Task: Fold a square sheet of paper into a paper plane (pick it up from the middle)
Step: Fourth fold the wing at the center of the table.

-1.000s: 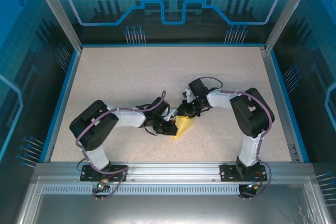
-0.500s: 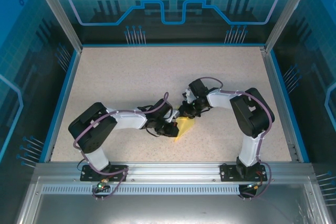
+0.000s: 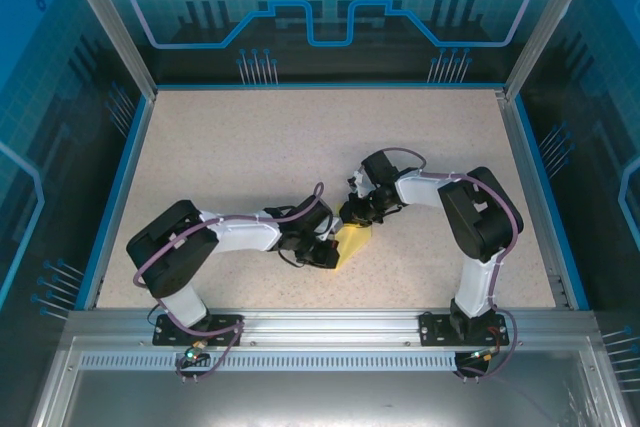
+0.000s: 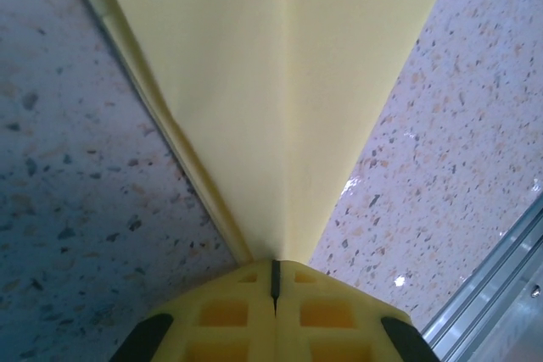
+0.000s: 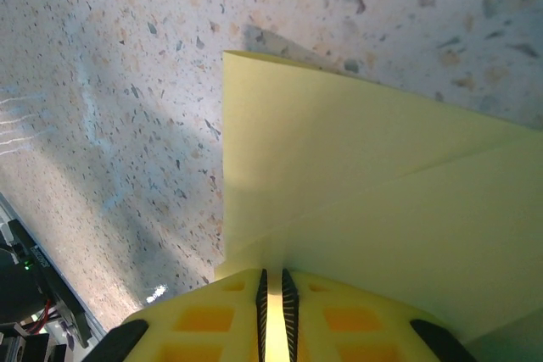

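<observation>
The pale-yellow paper, folded into a narrow pointed paper plane [image 3: 353,244], lies low over the speckled table between my two grippers. My left gripper [image 3: 331,255] comes in from the left and is shut on the plane's pointed end. In the left wrist view the paper plane [image 4: 280,82] fans out from the left gripper [image 4: 274,270], with a crease down its middle. My right gripper [image 3: 352,223] reaches in from the far right side and is shut on the wider end. In the right wrist view a thin paper edge sits between the jaws of the right gripper [image 5: 272,281], and the paper plane [image 5: 365,184] spreads beyond it.
The speckled table [image 3: 250,147] has a blue raised rim [image 3: 528,187] on its sides. An aluminium rail [image 3: 320,322] runs along the near edge, also seen as a rail corner [image 4: 501,294]. Both arms' elbows bend outward near the front.
My left arm has slid slightly toward the near edge, still gripping the pointed end. The right jaws have narrowed a little on the paper. The plane has barely shifted.
</observation>
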Motion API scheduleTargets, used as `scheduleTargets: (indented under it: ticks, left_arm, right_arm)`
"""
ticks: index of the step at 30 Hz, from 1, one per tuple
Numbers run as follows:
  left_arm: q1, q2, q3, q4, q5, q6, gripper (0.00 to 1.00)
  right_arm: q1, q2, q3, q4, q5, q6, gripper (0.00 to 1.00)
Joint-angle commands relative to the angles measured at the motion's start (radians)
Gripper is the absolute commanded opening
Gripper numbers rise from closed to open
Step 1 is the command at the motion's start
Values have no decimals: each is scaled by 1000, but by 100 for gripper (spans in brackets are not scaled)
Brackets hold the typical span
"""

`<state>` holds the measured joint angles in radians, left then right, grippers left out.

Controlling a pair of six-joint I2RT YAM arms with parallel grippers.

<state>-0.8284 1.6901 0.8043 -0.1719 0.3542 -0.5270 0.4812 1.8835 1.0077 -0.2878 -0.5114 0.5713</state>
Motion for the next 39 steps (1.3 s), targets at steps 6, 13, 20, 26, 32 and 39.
scheduleTargets:
  ticks: [6,13,20,26,32,39]
  left_arm:
    - [-18,-19,-6,-102,-49,-26,0]
    - [-21,-95,2,-128,-25,-46,6]
    - [11,-155,79,-118,-16,-56,12]
    - [12,-55,119,-42,27,-54,9]
    - [12,18,124,-6,20,-31,7]
    - [13,60,121,-30,-18,-6,4]
  right_arm:
    - [-27,49,-21,-25,53,-26,17]
    - [-29,53,-14,-28,47,-29,16]
    - [-35,56,-21,-17,24,-28,16]
    - [-35,60,-28,4,6,-16,16]
    - [-38,66,-38,21,-3,-6,16]
    - [-42,70,-41,26,-7,0,16]
